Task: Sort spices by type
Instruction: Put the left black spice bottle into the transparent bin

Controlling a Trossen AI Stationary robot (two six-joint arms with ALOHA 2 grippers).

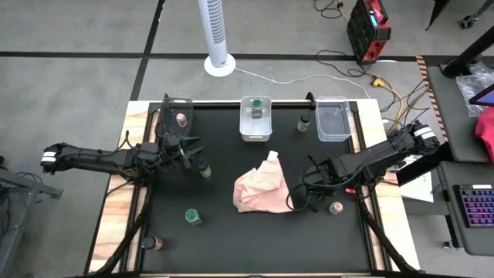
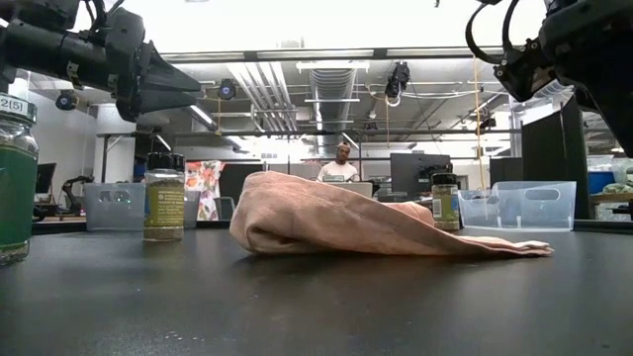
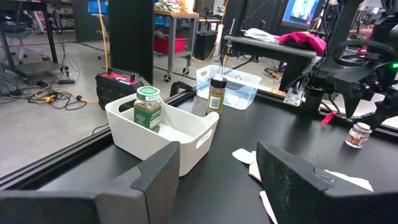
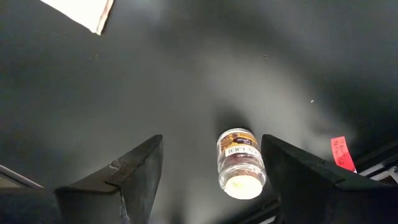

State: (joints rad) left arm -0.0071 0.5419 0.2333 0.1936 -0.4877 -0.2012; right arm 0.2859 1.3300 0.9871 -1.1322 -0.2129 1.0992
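Several spice jars stand on the black table. A green-lidded jar (image 1: 256,108) (image 3: 148,107) sits in the white bin (image 1: 255,131), and a tan-lidded jar (image 1: 181,120) sits in the left bin (image 1: 179,104). A dark-lidded jar (image 1: 303,122) (image 3: 216,93) stands between the white bin and the clear bin (image 1: 333,120). Another dark-lidded jar (image 1: 204,168) (image 2: 163,196) stands just beside my left gripper (image 1: 193,150) (image 3: 217,168), which is open and raised. My right gripper (image 1: 307,197) (image 4: 212,143) is open above a tan-lidded jar (image 1: 336,208) (image 4: 239,163) without touching it.
A crumpled pink cloth (image 1: 262,189) (image 2: 376,225) lies mid-table, left of my right gripper. A green-lidded jar (image 1: 193,218) (image 2: 15,178) and a brown-lidded jar (image 1: 157,243) stand near the table's near left corner. A person stands in the room beyond the table.
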